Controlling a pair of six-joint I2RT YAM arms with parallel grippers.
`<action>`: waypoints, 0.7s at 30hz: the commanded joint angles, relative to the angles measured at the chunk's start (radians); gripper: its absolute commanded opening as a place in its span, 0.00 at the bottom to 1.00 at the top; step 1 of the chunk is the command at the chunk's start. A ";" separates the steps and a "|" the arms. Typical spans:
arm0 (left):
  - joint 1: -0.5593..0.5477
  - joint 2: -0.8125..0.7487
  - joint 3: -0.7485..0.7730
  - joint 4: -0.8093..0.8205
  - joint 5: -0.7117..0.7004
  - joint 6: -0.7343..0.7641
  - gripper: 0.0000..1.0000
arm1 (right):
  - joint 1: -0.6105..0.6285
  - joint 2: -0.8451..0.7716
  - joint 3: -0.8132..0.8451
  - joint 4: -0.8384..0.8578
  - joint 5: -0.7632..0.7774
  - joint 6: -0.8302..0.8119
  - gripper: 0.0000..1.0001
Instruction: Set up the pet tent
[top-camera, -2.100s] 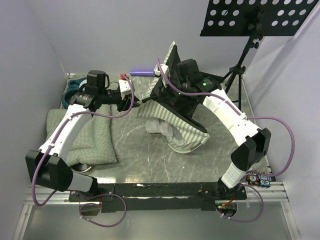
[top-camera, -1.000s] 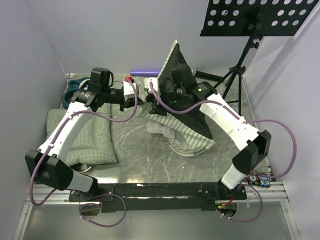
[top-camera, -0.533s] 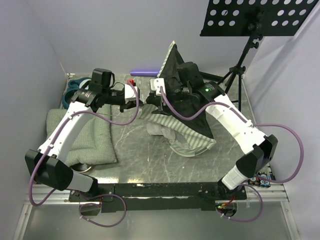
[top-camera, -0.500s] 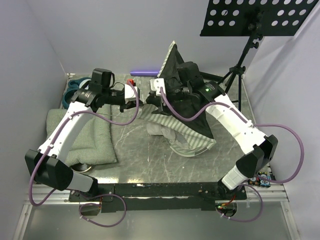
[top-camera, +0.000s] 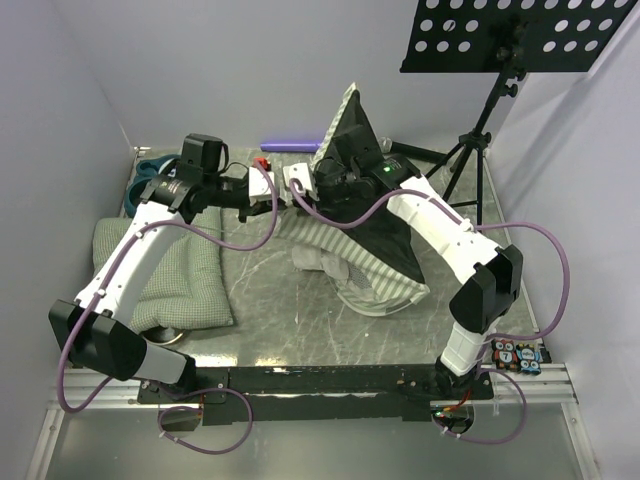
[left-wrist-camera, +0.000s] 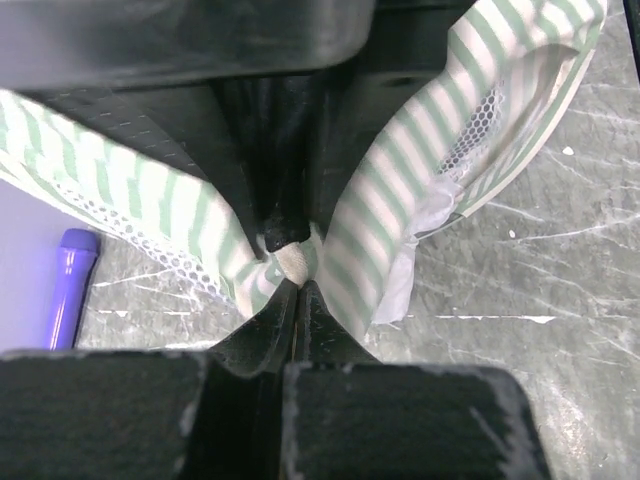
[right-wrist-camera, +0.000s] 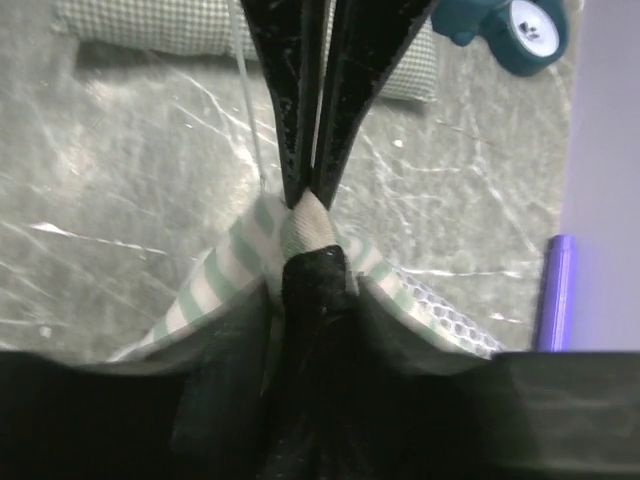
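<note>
I found my left gripper (left-wrist-camera: 298, 288) clamped tight on a bunched striped corner of the tent (top-camera: 372, 272). Its fingers met with no gap at the green-and-white knot.

My right gripper (top-camera: 293, 192) faced it from the opposite side, with its tips at the same knot, just beside the left's. Its fingers were dark against the black lining in both wrist views. They stood apart around the fabric.

The tent lay from the middle to the rear of the table (top-camera: 300, 335), partly collapsed. Striped folds and white mesh were heaped on the surface, and one black-lined panel stood up to a point toward the back wall. The held corner was raised off the table.

The cushion (top-camera: 190, 275) lay flat at the left, apart from the tent. A purple tube (top-camera: 285, 146) lay by the back wall, a teal roll (right-wrist-camera: 510, 30) in the far left corner, and a stand (top-camera: 520, 35) at the rear right.
</note>
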 joint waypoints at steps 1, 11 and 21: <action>-0.007 -0.024 0.031 0.110 0.043 -0.077 0.04 | 0.001 -0.032 -0.008 0.058 -0.017 0.037 0.16; 0.185 -0.249 0.002 0.866 -0.009 -1.139 0.91 | -0.076 -0.056 -0.049 0.144 -0.098 0.250 0.00; 0.442 -0.536 -0.189 1.014 -0.287 -1.405 0.90 | -0.151 -0.067 -0.052 0.254 -0.166 0.475 0.00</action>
